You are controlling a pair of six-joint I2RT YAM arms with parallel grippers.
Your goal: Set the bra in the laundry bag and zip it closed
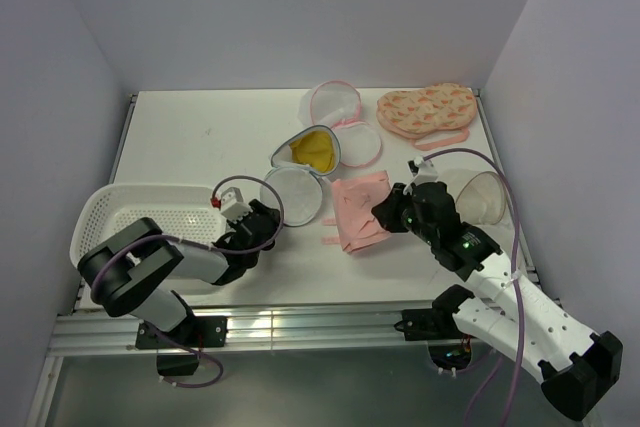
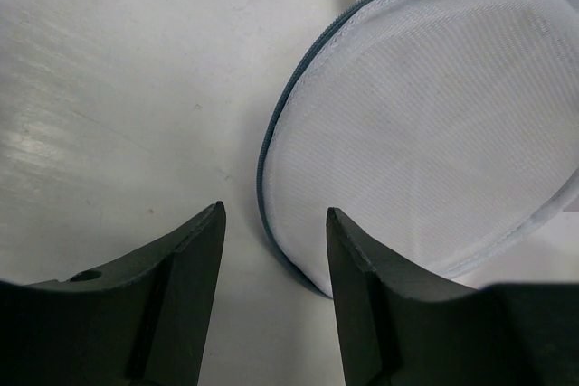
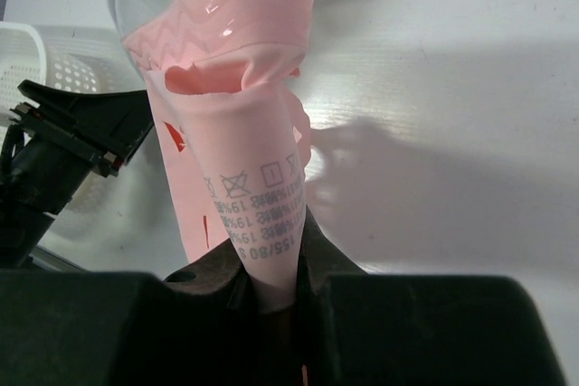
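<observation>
The right fingers (image 3: pixel 318 255) were clenched on the pink bra (image 3: pixel 237 124), pinching it near its care label. The rest of the cloth hung in the air above the table (image 1: pixel 200 137). The laundry bag (image 1: pixel 297 179) lay open just left of the bra, with a yellow thing (image 1: pixel 315 150) in its upper dome. The left fingers (image 2: pixel 194 259) stood about half open and held nothing. One tip was at the grey zip rim (image 2: pixel 271 151) of the lower dome; whether it touched, I could not tell. To do this step well, I think the left fingers should grip that rim to steady the bag. The right arm should then lower the bra fully inside before releasing, leaving no strap across the zip.
</observation>
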